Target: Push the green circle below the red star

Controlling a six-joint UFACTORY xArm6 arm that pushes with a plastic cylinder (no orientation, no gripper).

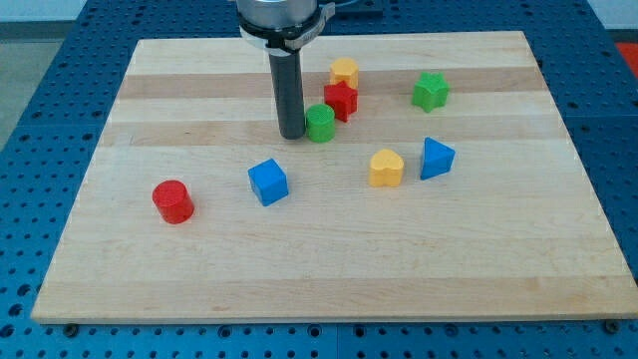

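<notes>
The green circle is a short green cylinder near the middle of the board's upper half. The red star sits just above and to the right of it, touching or nearly touching it. My tip rests on the board right beside the green circle's left side, touching or almost touching it. The dark rod rises from there to the arm's mount at the view's top.
A yellow block sits just above the red star. A green star lies to the right. A yellow heart and blue triangle lie lower right. A blue cube and red cylinder lie lower left.
</notes>
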